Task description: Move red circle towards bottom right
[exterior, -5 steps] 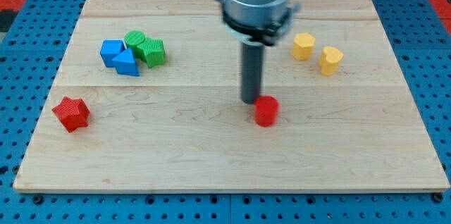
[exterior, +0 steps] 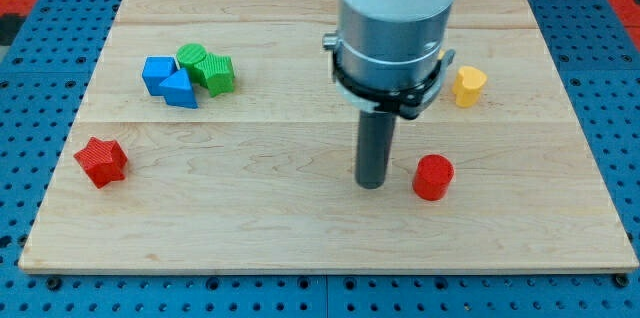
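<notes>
My tip (exterior: 371, 184) rests on the tabletop (exterior: 300, 228) just below the middle of the frame, and the red circle (exterior: 433, 177) stands just beside it toward the view's right, at nearly the same height in the picture, with a narrow strip of bare wood between the two, so they are apart and not touching. That is the relation the coming push depends on: the circle lies almost straight to the right of my tip, while the goal, the bottom right of the frame, lies to the right and down from the circle. As I judge it, a push from where my tip stands now would send the circle mainly rightward; to add downward travel my tip would need to sit a little higher in the frame, on the circle's upper-left side. The circle is round, so it has no long axis to line up with. There is no hand on this arm, only the rod, so nothing opens or closes. The other blocks are well clear of this line: a red star (exterior: 101, 161) at the left edge, a cluster of blue (exterior: 168, 82) and green (exterior: 208, 68) blocks at upper left, and a yellow block (exterior: 467, 86) at upper right, partly behind the arm.
</notes>
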Robot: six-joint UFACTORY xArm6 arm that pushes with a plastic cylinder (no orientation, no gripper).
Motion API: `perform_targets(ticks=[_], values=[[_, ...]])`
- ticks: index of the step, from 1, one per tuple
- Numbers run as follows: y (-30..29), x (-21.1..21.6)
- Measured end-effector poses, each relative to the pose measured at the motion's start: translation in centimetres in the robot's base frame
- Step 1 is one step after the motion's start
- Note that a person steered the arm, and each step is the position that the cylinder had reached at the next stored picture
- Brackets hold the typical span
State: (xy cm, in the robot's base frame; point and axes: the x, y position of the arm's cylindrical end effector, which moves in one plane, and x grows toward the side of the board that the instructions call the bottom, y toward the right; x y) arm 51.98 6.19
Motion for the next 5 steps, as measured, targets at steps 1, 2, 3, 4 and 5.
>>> perform_targets(ticks=[1, 2, 3, 4, 5], values=[[4.3, 0.0], [5.6, -0.6], [9.8, -0.3], [10.5, 2.9], [7.8, 3.9]])
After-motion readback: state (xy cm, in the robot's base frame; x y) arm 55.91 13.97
